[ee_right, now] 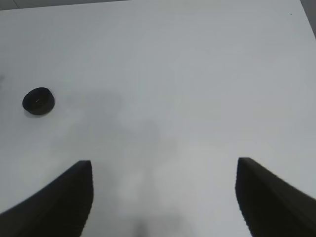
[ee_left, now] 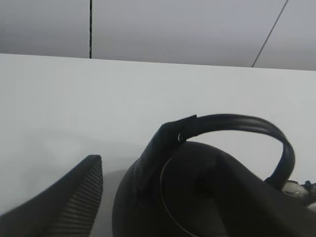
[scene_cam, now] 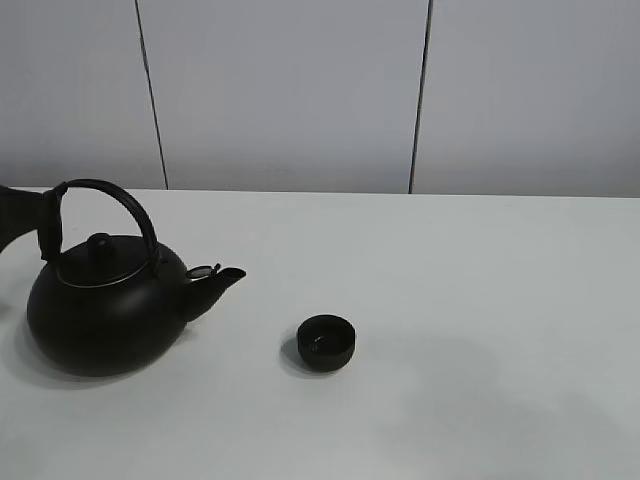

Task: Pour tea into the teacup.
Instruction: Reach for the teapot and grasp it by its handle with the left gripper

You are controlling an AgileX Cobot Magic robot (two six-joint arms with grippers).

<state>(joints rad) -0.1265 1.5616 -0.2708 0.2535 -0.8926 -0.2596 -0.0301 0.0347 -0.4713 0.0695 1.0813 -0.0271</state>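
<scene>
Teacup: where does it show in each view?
Exterior high: teacup, lower centre, right of the kettle spout.
Left wrist: not in it; kettle close up.
Right wrist: teacup small, far beyond the right gripper.
Shared landmark: the white table.

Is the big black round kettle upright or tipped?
Upright: the black round kettle sits flat on the white table, lid knob on top.

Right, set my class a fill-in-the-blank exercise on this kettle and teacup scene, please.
1. The teacup and the kettle are both ____ in colour.
2. The kettle's spout points toward the ____.
3. The right pincer has its jaws ____, holding nothing.
Missing words: black; teacup; open.
</scene>
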